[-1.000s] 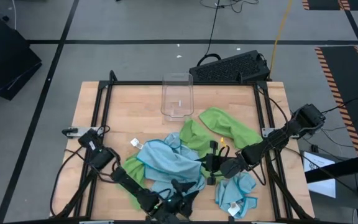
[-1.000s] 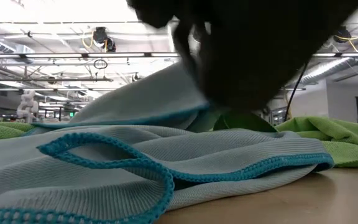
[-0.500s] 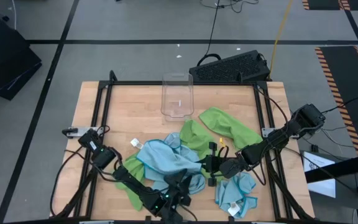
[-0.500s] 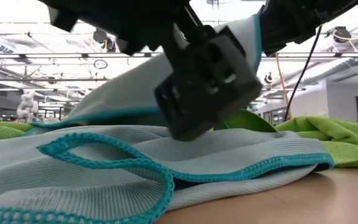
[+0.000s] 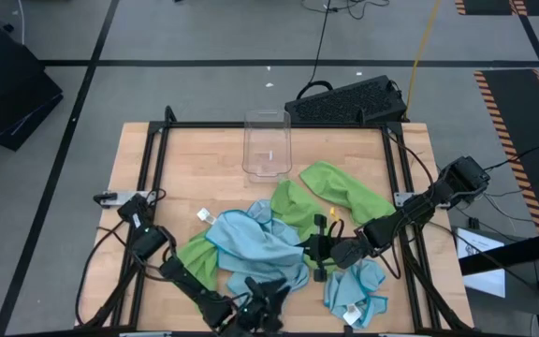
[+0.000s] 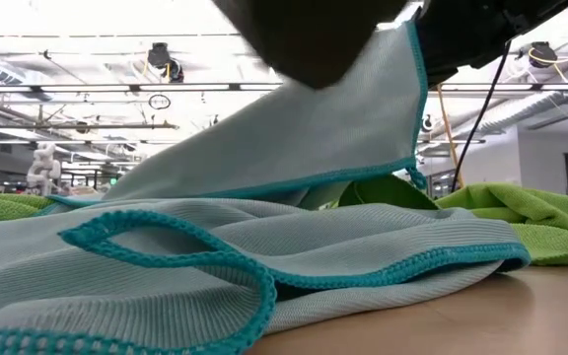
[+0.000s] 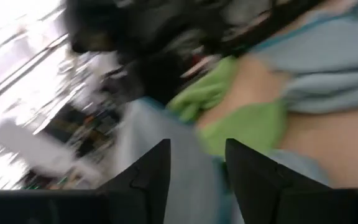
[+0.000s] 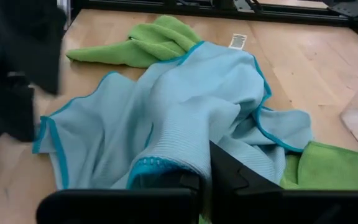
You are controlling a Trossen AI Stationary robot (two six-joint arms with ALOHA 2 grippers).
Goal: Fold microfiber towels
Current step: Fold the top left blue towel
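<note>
A large light blue microfiber towel (image 5: 255,248) lies crumpled in the table's near middle. One corner (image 6: 392,69) is raised by my right gripper (image 5: 314,248), which is shut on it. Lime green towels lie behind it (image 5: 344,192) and at its left (image 5: 195,260), and a second light blue one (image 5: 354,285) lies at the near right. My left gripper (image 5: 271,298) hovers at the near edge, by the big towel's near hem. Its fingers stand apart (image 7: 197,146) with blue cloth showing between them; whether they touch it I cannot tell. My right gripper pinches a bunched part of the light blue towel by its teal hem (image 8: 149,167) between its two fingers. It comes slanting down from the table's right side. The held corner is lifted and the cloth slopes down from it as a fairly taut sheet (image 6: 294,128); the rest lies on the table.
A clear plastic bin (image 5: 267,145) stands at the far middle. A black frame rail (image 5: 279,124) borders the wooden top. A black case with a handle lies beyond the far edge, right of the middle. Bare wood shows at the far left (image 5: 185,168).
My left gripper went toward the far edge, in over the big towel's near part, then drew back toward the near edge and rose to the top of the low view. The right gripper and the lifted corner have kept still.
</note>
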